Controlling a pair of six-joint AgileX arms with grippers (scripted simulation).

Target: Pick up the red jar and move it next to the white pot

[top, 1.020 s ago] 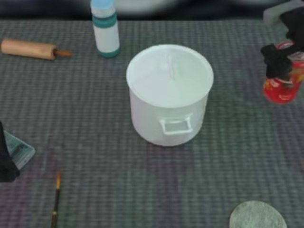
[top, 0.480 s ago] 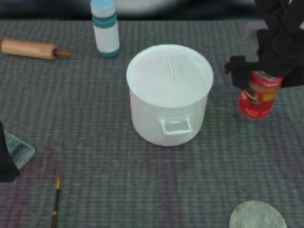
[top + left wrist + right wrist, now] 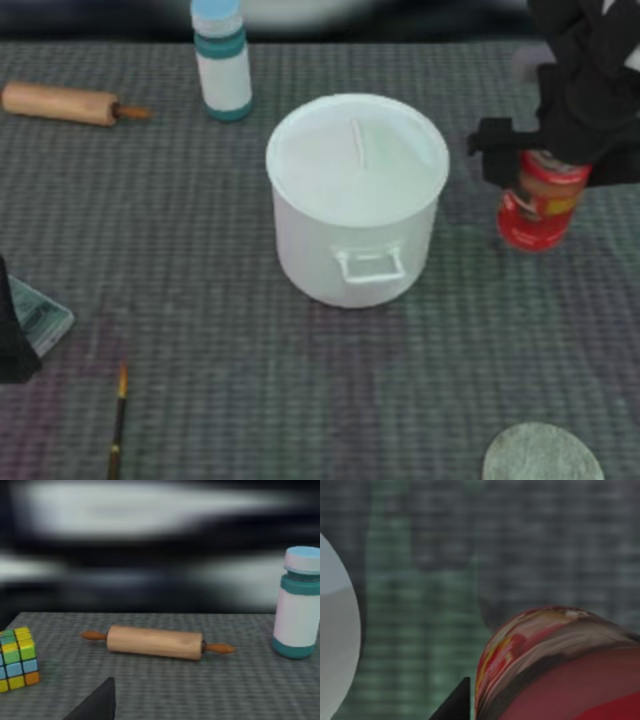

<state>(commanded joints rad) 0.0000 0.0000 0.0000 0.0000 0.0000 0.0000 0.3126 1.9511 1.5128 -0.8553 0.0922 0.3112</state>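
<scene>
The red jar with its dark and yellow label hangs upright from my right gripper, which is shut on its upper part. It is just right of the white pot, with a narrow strip of mat between them. I cannot tell whether its base touches the mat. In the right wrist view the red jar fills the near corner beside one dark fingertip, and the white pot's wall shows at the edge. My left gripper stays parked at the table's left edge, with one fingertip showing.
A white bottle with teal bands and a wooden rolling pin lie at the back left. A colour cube sits by the left arm. A thin brush and a grey disc lie along the front.
My right gripper carried the red jar from the far right edge leftward to beside the pot. In the last half second it only sank and shifted slightly. The left arm stayed still.
</scene>
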